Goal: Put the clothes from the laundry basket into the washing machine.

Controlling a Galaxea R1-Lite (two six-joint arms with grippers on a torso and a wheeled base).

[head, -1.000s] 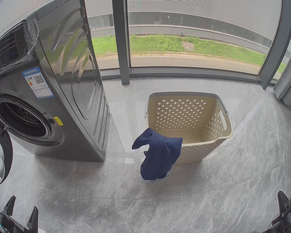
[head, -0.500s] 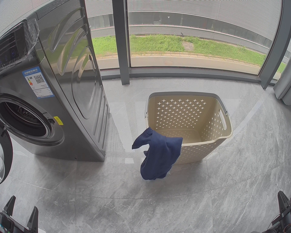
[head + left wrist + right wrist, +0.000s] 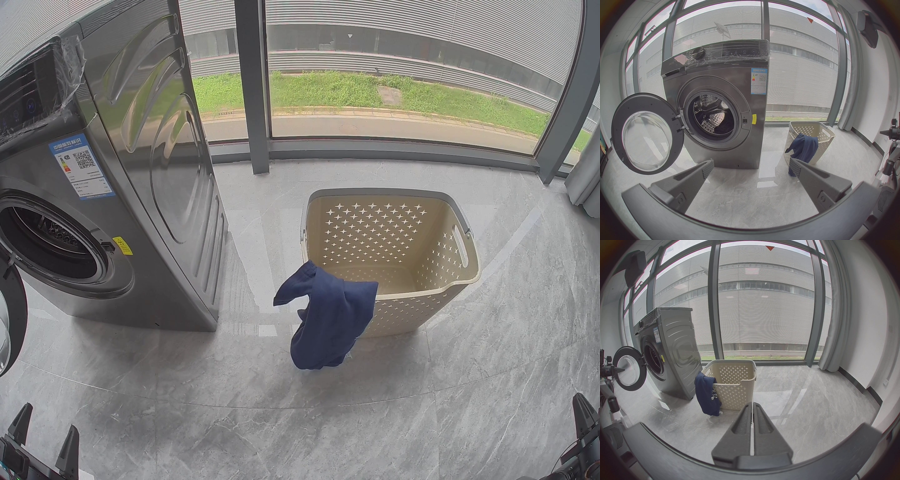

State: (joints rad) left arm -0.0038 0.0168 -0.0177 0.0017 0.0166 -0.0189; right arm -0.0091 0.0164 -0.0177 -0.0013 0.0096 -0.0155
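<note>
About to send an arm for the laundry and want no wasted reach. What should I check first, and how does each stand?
1. Round door of the grey front-loading washing machine open: ok.
2. Dark blue cloth garment exposed, draped over the beige perforated plastic laundry basket rim: ok.
3. Left pincer open: ok.
4. Right pincer open: not ok, shut.
5. Pincers close to garment: not ok, both far short.

navy garment (image 3: 328,319) draped over beige laundry basket (image 3: 437,300) rim, beside open-doored washing machine (image 3: 112,187)
</note>
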